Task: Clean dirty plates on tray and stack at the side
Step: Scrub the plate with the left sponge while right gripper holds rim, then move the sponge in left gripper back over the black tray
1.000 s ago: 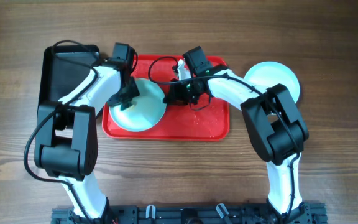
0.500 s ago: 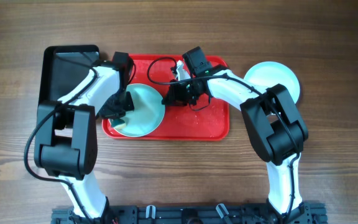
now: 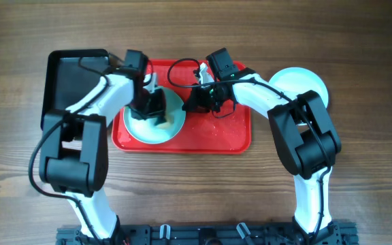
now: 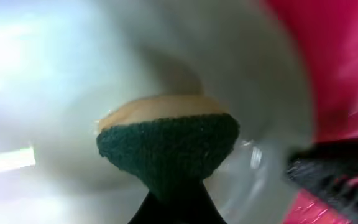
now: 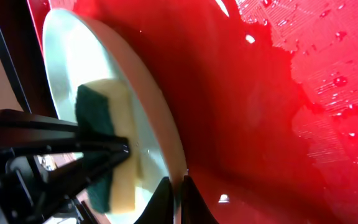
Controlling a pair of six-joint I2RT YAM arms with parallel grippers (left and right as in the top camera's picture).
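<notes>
A pale aqua plate (image 3: pixel 141 124) stands tilted on the left part of the red tray (image 3: pixel 216 136). My right gripper (image 3: pixel 188 106) is shut on the plate's right rim; in the right wrist view its fingers pinch the rim (image 5: pixel 174 193) of the plate (image 5: pixel 73 56). My left gripper (image 3: pixel 154 105) is shut on a yellow sponge with a green pad (image 3: pixel 160 121) and presses it on the plate's face. The sponge (image 4: pixel 166 140) fills the left wrist view against the plate (image 4: pixel 55 74), and also shows in the right wrist view (image 5: pixel 107 155). Another aqua plate (image 3: pixel 298 87) lies on the table to the right.
A black rectangular tray (image 3: pixel 70 75) sits left of the red tray, close to my left arm. The red tray's floor (image 5: pixel 278 112) is wet with drops. Wooden table (image 3: pixel 359 170) surrounds everything.
My left gripper has carried the sponge from the plate's lower left edge up and right across its face. The plate stays held by my right gripper, which shifted slightly right.
</notes>
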